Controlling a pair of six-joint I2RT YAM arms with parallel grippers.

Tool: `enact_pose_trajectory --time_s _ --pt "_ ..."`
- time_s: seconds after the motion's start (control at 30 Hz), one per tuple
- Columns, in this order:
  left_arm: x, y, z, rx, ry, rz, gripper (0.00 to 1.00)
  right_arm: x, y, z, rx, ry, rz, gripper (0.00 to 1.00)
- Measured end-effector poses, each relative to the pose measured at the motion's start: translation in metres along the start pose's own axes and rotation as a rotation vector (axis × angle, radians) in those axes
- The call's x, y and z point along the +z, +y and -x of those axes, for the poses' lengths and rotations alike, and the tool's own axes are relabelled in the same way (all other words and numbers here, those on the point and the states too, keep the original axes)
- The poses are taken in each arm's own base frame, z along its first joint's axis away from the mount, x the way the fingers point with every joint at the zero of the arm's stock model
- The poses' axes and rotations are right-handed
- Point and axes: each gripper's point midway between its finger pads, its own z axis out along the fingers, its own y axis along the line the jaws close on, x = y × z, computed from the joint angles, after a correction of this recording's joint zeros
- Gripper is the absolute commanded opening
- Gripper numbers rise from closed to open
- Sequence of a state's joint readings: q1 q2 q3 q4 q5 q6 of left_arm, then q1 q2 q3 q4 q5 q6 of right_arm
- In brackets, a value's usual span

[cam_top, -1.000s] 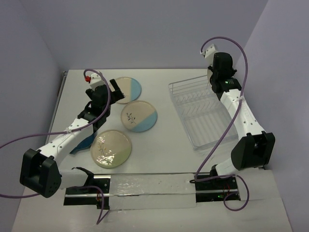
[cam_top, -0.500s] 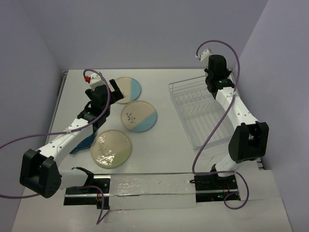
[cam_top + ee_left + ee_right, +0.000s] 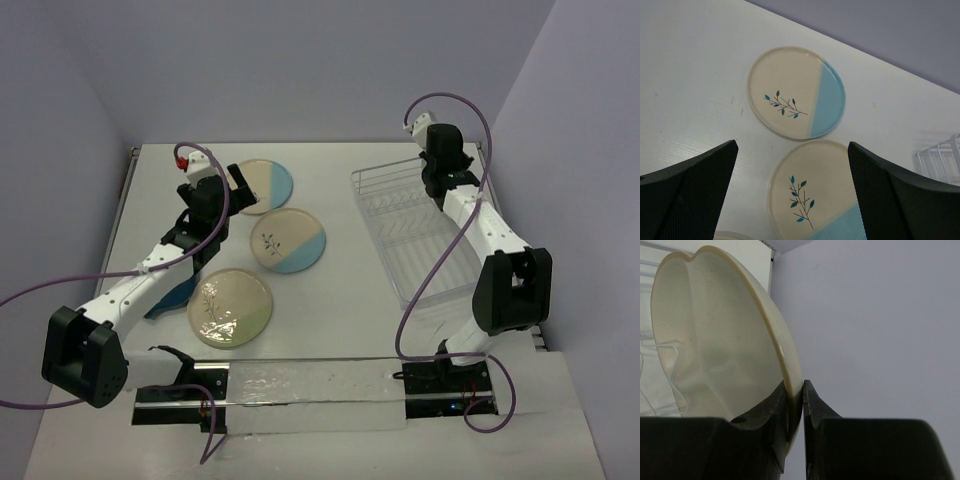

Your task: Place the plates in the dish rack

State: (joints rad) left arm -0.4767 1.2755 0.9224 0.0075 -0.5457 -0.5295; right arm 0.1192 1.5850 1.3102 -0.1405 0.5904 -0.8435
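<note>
Right gripper [image 3: 795,390] pinched the rim of the cream plate [image 3: 715,340], held on edge over the rack's [image 3: 430,270] far end; slots judged directly below. Left gripper [image 3: 792,150], spread wide, hovered above two sprig plates [image 3: 796,92].

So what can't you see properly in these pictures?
The dark blue plate: top view, mostly under the left arm.
The cream plate: right wrist view, bottom hidden by the right gripper.
The dish rack: left wrist view, only a corner, cut by the right edge.
</note>
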Motion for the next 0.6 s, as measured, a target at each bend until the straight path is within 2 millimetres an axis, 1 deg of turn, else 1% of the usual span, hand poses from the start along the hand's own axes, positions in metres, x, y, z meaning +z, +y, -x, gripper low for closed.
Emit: enact_pose_trajectory --time_s 0.1,0.6 --pt "0.0006 0.0004 -0.0016 0.003 0.004 0.002 0.99 0.0029 0.0042 -0.0019 0.008 0.005 -0.003 0.0" --pt "0.0008 0.001 -0.002 0.007 0.006 0.004 0.99 0.0077 0.0048 -0.005 0.058 0.042 -0.079 0.01"
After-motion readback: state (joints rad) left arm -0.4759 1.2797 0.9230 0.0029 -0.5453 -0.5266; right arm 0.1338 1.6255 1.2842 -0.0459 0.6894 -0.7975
